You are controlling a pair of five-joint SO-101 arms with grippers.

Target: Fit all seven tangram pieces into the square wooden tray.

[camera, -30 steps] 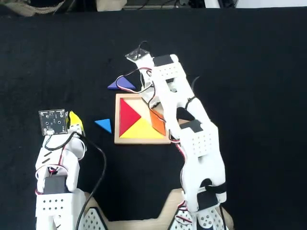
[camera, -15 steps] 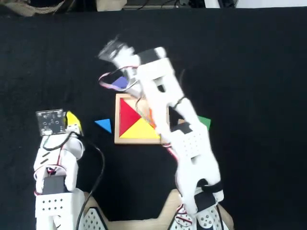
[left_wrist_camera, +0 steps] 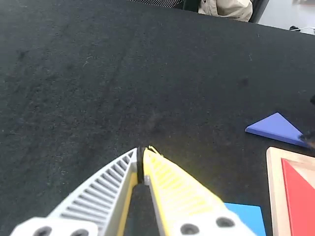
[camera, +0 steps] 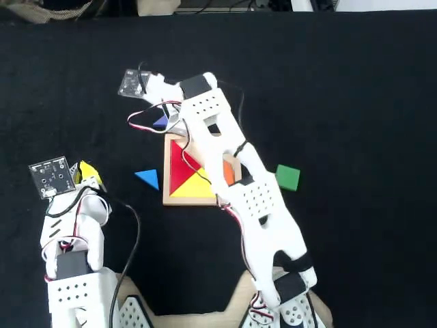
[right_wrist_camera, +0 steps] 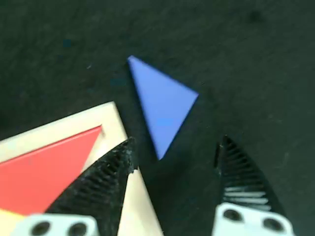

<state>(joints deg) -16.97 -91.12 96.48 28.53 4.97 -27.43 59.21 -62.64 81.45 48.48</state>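
I logged right gripper [right_wrist_camera: 177, 142] spread wide, fingers flanking the violet triangle [right_wrist_camera: 162, 105] just beside the tray [right_wrist_camera: 118, 118] | left gripper [left_wrist_camera: 141, 153] pinched together, holding nothing | red piece [camera: 181, 167], yellow piece [camera: 198, 186], orange piece [camera: 227, 172] inside tray | blue triangle [camera: 147, 178], green square [camera: 288, 177] outside.

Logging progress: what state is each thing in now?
Wooden tray: partly filled.
Red piece: in tray.
Yellow piece: in tray.
Orange piece: in tray.
Dark blue triangle: loose, outside tray.
Light blue triangle: loose, outside tray.
Green square: loose, outside tray.
Left pincer: shut, empty.
Right pincer: open, empty.
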